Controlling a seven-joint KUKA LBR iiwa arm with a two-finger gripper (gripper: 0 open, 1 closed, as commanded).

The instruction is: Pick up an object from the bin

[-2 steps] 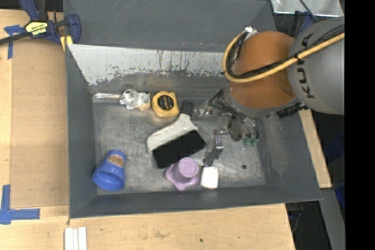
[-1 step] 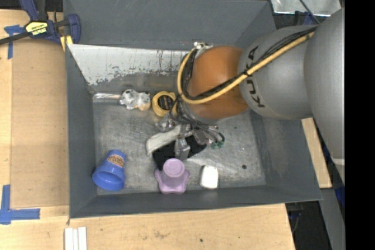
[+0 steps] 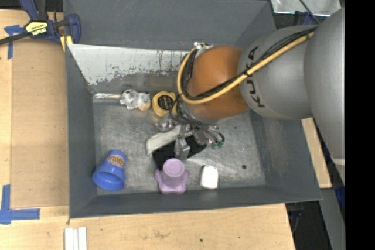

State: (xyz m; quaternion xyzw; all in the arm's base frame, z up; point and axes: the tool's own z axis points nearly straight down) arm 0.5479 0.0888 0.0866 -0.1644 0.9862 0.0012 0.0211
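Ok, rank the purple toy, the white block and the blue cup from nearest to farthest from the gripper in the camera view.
1. The purple toy, by the near wall, right next to the gripper.
2. The white block, beside the toy on the view's right.
3. The blue cup, in the near corner on the view's left.

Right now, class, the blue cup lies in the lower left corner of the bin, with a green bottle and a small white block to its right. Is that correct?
Not quite: the bottle is purple, not green, as the camera view shows. The blue cup does lie in the lower left corner of the bin, with the bottle and the small white block to its right.
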